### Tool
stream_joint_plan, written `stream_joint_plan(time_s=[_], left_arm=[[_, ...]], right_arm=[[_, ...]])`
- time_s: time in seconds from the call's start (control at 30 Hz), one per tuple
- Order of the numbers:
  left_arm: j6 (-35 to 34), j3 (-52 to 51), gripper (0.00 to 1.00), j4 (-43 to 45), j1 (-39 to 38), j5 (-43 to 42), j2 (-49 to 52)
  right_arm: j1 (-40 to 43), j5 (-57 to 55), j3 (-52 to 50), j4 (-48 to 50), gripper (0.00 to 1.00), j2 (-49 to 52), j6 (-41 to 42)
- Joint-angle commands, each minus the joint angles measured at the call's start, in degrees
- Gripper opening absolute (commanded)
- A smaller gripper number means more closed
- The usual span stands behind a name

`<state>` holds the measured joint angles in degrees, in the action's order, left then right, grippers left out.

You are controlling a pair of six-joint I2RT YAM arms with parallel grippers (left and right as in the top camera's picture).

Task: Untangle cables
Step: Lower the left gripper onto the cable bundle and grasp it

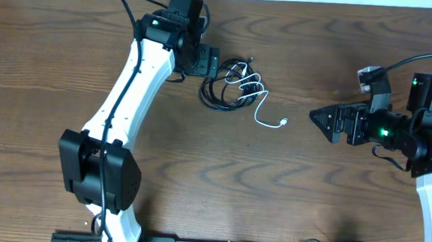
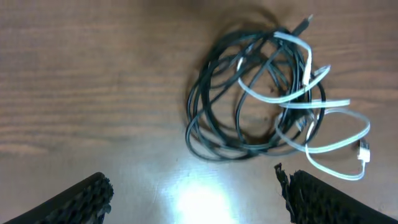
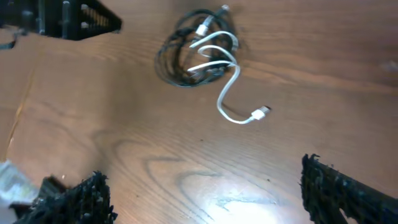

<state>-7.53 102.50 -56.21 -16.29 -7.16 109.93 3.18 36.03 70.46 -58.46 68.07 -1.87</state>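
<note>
Toward 12 o'clock from the centre of the table point(image 1: 271, 199), the black cable point(image 1: 216, 91) lies coiled, with the white cable point(image 1: 257, 86) looped through it. The white connector point(image 1: 284, 123) trails out at 4 o'clock. The left gripper point(image 1: 216, 62), wide and empty, sits at the coil's 10 o'clock. The right gripper point(image 1: 315, 118), wide and empty, stands well apart at 3 o'clock.

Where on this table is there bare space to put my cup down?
The table is barest on the near side, between the left arm's elbow and the right arm. A smaller gap lies between the white cable's plug and the right gripper. It is crowded at the far middle, where the left gripper sits beside the black cable's coil.
</note>
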Motion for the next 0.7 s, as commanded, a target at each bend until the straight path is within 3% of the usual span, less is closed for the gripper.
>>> stream_joint_plan(time_s=[0.0,0.3,0.67], left_arm=[[0.2,1.1,0.91,2.0,-0.2,0.1,3.8],[8.8,1.1,0.84,10.4,-2.0,-5.0,11.7],[9.4,1.1,0.74,20.2,-2.7,-2.6,18.6]], right_arm=[[-0.2,-5.5,1.0,0.3,0.90,1.5,3.5],[-0.2,-5.7,1.0,0.9,0.93,6.3,3.7],[-0.2,-5.7,1.0,0.9,0.93,10.5,3.7]])
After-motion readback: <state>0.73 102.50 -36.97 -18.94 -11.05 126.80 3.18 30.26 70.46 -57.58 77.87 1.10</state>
